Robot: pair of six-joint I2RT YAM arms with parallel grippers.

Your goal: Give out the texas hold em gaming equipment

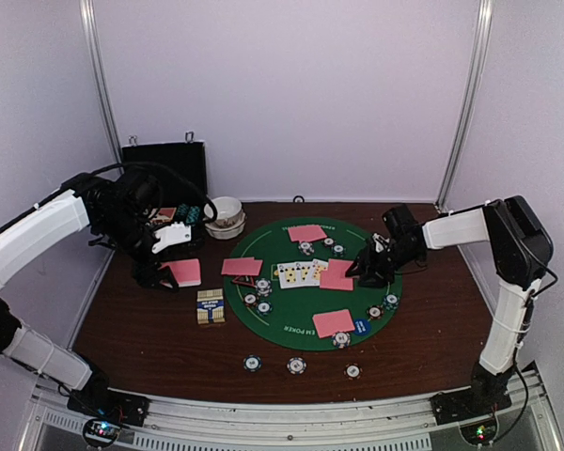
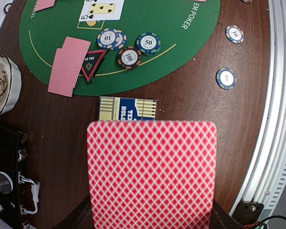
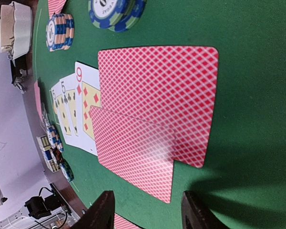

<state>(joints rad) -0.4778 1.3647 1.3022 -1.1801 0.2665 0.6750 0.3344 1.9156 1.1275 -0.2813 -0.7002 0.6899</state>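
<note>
— Left gripper (image 1: 167,274), open or closed?
— Closed on a deck of pink-backed cards (image 2: 151,171), backs up, filling the lower centre of the left wrist view. Over bare brown table (image 1: 132,329), left of the green mat (image 1: 305,303).
— And just past its top edge?
— A yellow-and-blue card box (image 2: 127,109), flat on the wood beside the mat's rim. Farther up, a red-triangle button (image 2: 91,64) touching a face-down pair (image 2: 66,67), with striped chips (image 2: 128,57) marked 10, 100 and 50 close on its right.
— Right gripper (image 3: 148,214)?
— Open, holding nothing. Fingers apart at the bottom of the right wrist view, low over the felt. Just ahead, two overlapping cards (image 3: 152,119), backs up. Beyond them, toward the left of the frame, a fan of face-up cards (image 3: 74,109).
— Anything off the mat?
— Three loose chips (image 1: 296,365) in a row on the wood, lower centre of the top view.
</note>
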